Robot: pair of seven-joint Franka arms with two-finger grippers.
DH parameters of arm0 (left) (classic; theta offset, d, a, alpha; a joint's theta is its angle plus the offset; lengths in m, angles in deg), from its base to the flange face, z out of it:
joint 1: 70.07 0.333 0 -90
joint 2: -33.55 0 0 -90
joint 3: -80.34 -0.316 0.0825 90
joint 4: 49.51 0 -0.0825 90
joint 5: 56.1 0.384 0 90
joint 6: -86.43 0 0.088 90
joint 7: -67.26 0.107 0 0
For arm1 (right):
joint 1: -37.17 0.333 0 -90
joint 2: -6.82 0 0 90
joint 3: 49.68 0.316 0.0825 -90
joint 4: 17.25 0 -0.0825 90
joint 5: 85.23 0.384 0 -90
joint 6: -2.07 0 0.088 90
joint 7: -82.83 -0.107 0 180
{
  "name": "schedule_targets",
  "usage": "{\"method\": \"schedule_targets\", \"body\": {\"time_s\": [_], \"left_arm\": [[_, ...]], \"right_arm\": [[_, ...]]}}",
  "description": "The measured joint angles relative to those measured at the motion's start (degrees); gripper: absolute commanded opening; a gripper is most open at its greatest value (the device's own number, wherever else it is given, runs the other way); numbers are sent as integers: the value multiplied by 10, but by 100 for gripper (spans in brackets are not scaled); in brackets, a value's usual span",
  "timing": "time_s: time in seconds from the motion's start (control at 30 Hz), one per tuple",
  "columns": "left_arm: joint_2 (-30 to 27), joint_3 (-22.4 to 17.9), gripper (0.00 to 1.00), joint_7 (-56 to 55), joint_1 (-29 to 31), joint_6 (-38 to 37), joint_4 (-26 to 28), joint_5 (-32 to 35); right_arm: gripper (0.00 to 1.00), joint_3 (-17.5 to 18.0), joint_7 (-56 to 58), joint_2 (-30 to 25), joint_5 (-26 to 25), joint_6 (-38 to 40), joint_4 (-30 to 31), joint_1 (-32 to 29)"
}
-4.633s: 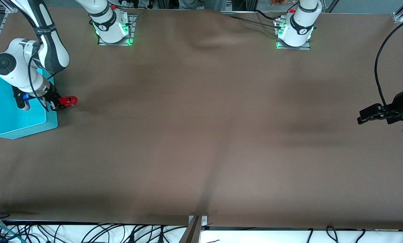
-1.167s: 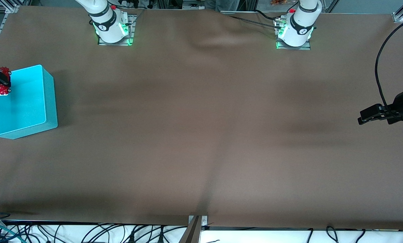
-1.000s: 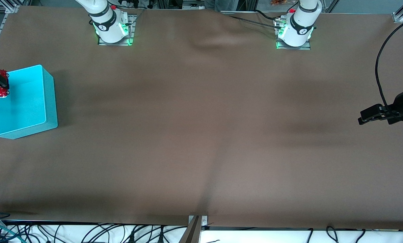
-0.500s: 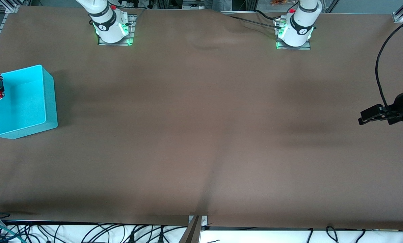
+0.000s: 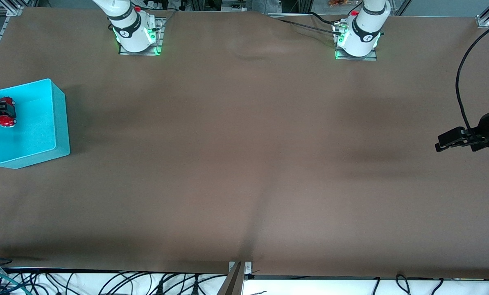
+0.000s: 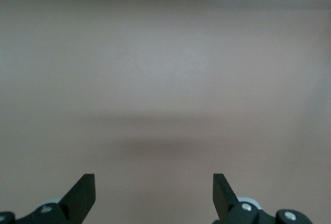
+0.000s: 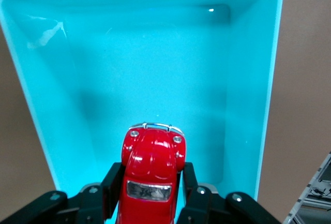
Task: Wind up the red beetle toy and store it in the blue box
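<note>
The red beetle toy (image 7: 151, 175) is up in the air over the open blue box (image 7: 51, 110), clamped by its sides between the fingers of the right tool (image 7: 150, 195). In the front view the toy (image 5: 6, 115) shows over the part of the box (image 5: 60, 123) toward the right arm's end of the brown worktop (image 5: 244, 164), above the box's floor. The box stands at that end of the worktop. The left tool (image 5: 443, 141) waits at the left arm's end, its fingers (image 6: 83, 195) spread wide over bare worktop, holding nothing.
</note>
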Motion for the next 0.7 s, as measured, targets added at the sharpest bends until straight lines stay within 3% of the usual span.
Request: {"method": "schedule_targets", "body": {"time_s": [0.3,0.7], "left_arm": [[0,0,100,0,0,0,0,0],[0,0,100,0,0,0,0,0]], "right_arm": [[0,1,11,32,0,-52,15,-5],[0,31,13,93,13,-115,16,-35]]}}
